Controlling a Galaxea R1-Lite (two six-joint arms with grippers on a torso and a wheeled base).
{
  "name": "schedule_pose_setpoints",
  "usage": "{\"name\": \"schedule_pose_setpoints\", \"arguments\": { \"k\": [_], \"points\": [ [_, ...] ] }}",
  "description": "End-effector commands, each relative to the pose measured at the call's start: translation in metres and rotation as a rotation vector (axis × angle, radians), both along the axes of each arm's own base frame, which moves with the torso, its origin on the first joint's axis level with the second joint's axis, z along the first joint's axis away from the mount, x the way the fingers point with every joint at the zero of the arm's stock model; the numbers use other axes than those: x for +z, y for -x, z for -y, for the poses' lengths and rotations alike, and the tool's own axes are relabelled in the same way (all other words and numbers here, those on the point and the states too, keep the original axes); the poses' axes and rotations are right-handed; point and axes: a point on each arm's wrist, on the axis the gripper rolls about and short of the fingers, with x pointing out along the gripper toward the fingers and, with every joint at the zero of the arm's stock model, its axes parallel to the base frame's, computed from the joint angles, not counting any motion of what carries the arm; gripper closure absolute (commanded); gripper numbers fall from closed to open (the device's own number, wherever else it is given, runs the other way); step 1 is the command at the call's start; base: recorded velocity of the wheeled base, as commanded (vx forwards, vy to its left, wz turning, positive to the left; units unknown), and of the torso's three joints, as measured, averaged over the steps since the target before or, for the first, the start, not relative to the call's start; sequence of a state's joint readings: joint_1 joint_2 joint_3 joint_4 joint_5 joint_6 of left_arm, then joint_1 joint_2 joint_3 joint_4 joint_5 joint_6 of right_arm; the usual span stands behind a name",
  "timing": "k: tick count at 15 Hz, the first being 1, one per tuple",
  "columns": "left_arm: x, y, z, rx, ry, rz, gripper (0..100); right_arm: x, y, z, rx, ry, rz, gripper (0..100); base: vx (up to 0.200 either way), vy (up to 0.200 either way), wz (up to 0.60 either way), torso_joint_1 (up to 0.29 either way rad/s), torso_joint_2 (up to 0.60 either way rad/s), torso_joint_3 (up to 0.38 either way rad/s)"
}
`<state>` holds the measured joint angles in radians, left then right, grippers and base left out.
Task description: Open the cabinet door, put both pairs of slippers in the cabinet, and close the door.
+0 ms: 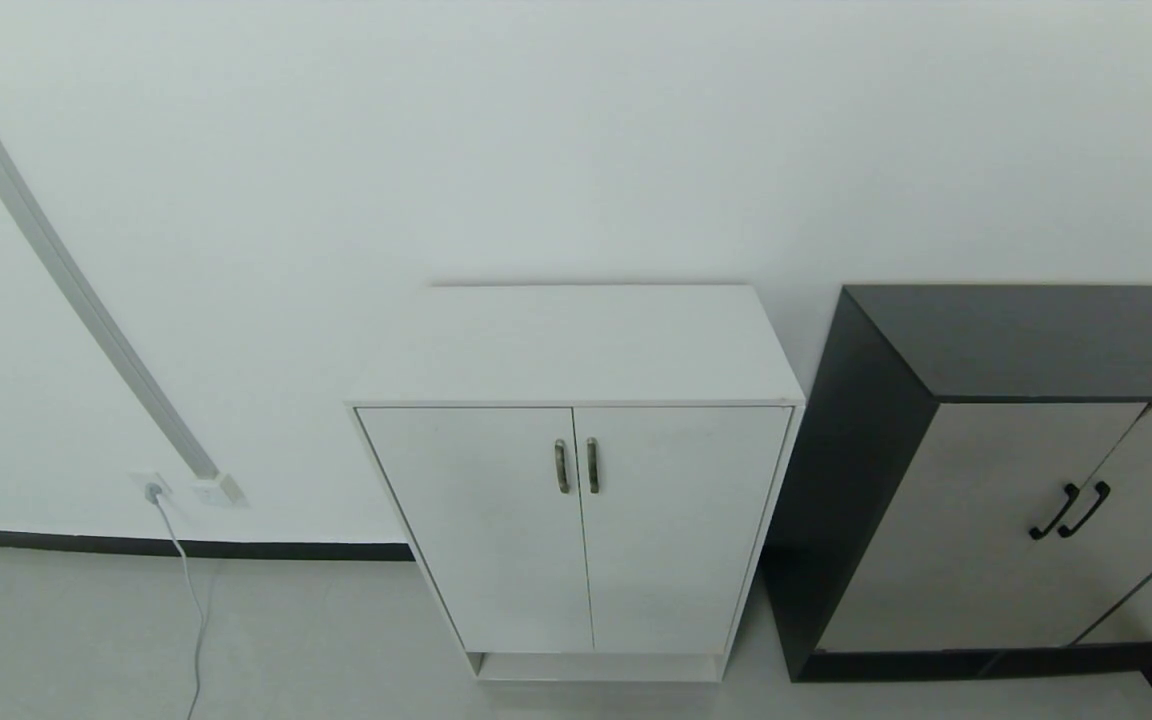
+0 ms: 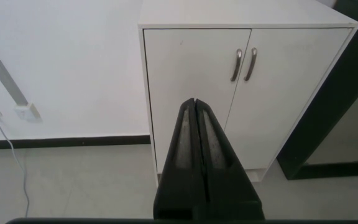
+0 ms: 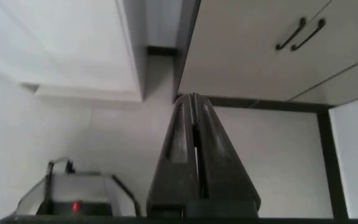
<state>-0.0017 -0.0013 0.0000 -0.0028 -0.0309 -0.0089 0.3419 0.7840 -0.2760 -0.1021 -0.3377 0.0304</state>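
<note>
The cabinet (image 1: 576, 345) is white, tall and narrow. It stands upright on the grey floor (image 1: 316, 640) with its back against the white wall (image 1: 536, 140). Its front is two plain doors, the left door (image 1: 481, 530) and the right door (image 1: 681, 530), both shut and meeting at a thin seam down the middle. Each has a slim upright metal handle high on that seam; the left handle (image 1: 562, 466) and right handle (image 1: 593, 465) sit just beside each other. A shallow open recess (image 1: 596, 666) runs below the doors. A dark cabinet (image 1: 866, 480) stands just beside it on the right.
</note>
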Motion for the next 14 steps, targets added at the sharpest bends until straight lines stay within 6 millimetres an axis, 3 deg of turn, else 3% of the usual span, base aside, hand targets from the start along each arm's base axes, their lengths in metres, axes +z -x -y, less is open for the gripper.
{"name": "schedule_pose_setpoints", "arguments": {
  "k": [1, 3, 6, 14],
  "points": [
    [0.0, 0.0, 0.0, 0.0, 0.0, -0.001, 100, -0.009, 0.051, 0.016, 0.1, -0.035, 0.085, 100, 0.0, 0.0, 0.0, 0.0, 0.0, 0.0],
    [0.0, 0.0, 0.0, 0.0, 0.0, 0.001, 100, -0.027, 0.063, 0.018, 0.229, -0.022, 0.073, 100, 0.0, 0.0, 0.0, 0.0, 0.0, 0.0],
    [0.0, 0.0, 0.0, 0.0, 0.002, 0.001, 100, -0.054, 0.061, 0.016, 0.287, -0.024, 0.02, 100, 0.0, 0.0, 0.0, 0.0, 0.0, 0.0],
    [0.0, 0.0, 0.0, 0.0, 0.002, 0.001, 100, -0.075, 0.059, 0.013, 0.339, -0.055, -0.043, 100, 0.0, 0.0, 0.0, 0.0, 0.0, 0.0]
  ]
}}
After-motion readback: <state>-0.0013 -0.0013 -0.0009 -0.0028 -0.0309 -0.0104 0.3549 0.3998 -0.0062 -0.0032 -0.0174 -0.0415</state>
